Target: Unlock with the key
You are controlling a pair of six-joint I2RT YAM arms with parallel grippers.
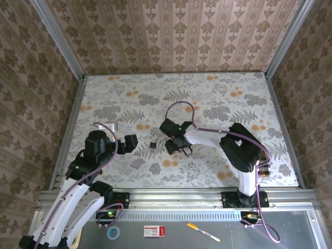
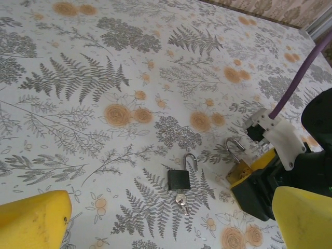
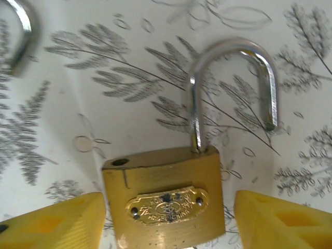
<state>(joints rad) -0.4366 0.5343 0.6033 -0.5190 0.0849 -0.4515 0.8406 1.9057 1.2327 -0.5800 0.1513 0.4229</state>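
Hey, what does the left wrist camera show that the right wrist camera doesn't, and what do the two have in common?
Left wrist adds: a small black padlock with a silvery key at its base, lying left of the brass padlock, apart from it. Right wrist adds: that padlock's nameplate and empty shackle hole, the shackle lifted clear of it, and the right gripper straddling the body. Shared: the brass padlock and the floral tabletop.

Padlock (image 3: 166, 202) base cropped, corner shackle (image 3: 21, 31) seemingly blurred
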